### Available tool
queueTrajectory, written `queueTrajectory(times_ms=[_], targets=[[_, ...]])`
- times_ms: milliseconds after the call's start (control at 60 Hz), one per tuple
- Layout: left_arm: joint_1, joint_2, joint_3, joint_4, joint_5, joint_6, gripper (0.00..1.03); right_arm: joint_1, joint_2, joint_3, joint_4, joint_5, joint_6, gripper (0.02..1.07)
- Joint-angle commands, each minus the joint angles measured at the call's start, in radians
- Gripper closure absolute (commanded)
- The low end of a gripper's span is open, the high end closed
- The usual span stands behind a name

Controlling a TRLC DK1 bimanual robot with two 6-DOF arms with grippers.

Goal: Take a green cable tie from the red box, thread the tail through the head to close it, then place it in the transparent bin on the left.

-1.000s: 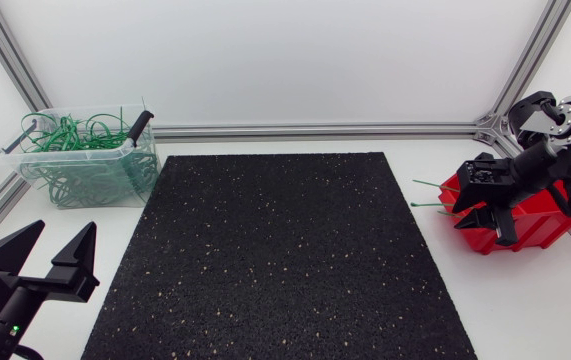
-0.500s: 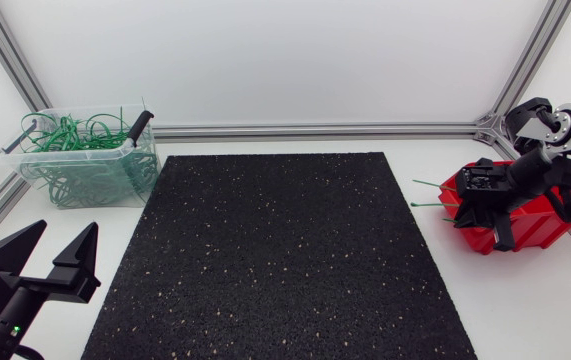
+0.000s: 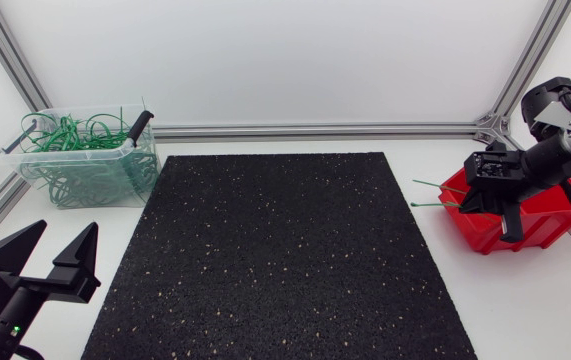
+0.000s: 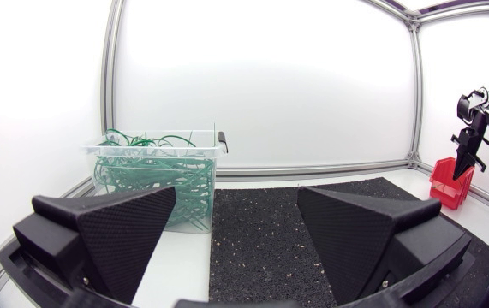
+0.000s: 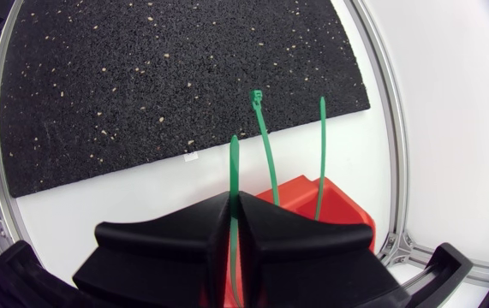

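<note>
Okay, my right pincer (image 5: 233, 201) is over at the far right of the white tabletop (image 3: 525, 300), sitting above the red plastic box (image 3: 545, 215). Its two black fingers are pressed together, and they are clamped on a thin green cable tie (image 5: 234, 158). The tie pokes out ahead of the fingertips, pointing toward the black speckled rubber mat (image 3: 275, 260). I can't see its lower end behind the fingers, so I can't tell whether it is clear of the box.

Two more green ties (image 5: 265, 145) stick out of the box just beside the held one, leaning over the box's rim toward the mat.

At the near left, my left pincer (image 3: 67, 226) hangs over the tabletop beside the mat. Its wedge fingers are wide apart with nothing between them.

At the far left corner stands the transparent plastic bin (image 3: 75, 150), well apart from both pincers. It holds a tangle of green ties (image 3: 70, 132).
</note>
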Motion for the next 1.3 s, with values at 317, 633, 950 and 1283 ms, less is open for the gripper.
queueTrajectory(times_ms=[317, 633, 950, 1283], targets=[[-0.006, -0.007, -0.039, -0.025, -0.008, -0.015, 0.04, 0.035, -0.223, 0.099, -0.177, -0.084, 0.064, 1.01], [-0.006, -0.007, -0.039, -0.028, -0.016, -0.015, 0.04, 0.219, -0.378, 0.223, -0.298, -0.114, 0.265, 1.01], [-0.008, -0.007, -0.039, -0.030, -0.017, -0.015, 0.04, 0.590, -0.423, 0.303, -0.327, -0.002, 0.616, 1.01], [-0.010, -0.004, -0.038, -0.033, -0.022, -0.015, 0.04, 0.894, -0.276, 0.185, -0.134, 0.196, 0.863, 1.01]])
